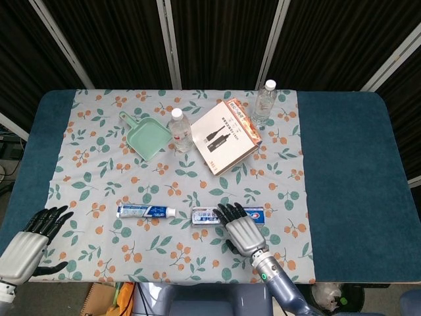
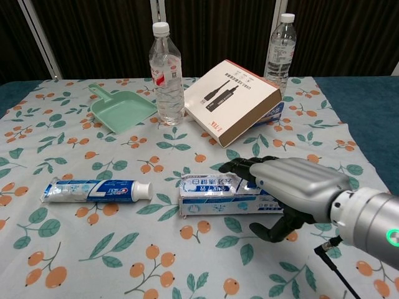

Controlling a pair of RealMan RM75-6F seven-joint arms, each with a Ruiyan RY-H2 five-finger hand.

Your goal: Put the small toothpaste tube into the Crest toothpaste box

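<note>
Left hand at the near left edge of the worktop, fingers and thumb over the floral cloth's left edge, spread and holding nothing; seen in the head view only

Green dustpan on the cloth at far left, handle pointing away from the robot

Small toothpaste tube lying flat on the cloth, left of centre, its white cap toward the box; it sits outside the box, a short gap apart from the box's left end

Clear water bottle upright, white cap on, just right of the dustpan

Crest toothpaste box lying flat on the cloth in line with the tube, long side toward the robot; its right part is hidden under the right hand

White and orange carton printed with a cable, propped at a tilt behind the Crest box

Right hand over the right half of the Crest box, palm down, fingers spread wide and the thumb below the box's near edge; whether it touches the box cannot be told, and it grips nothing

Second water bottle upright at far right, behind the carton
</note>
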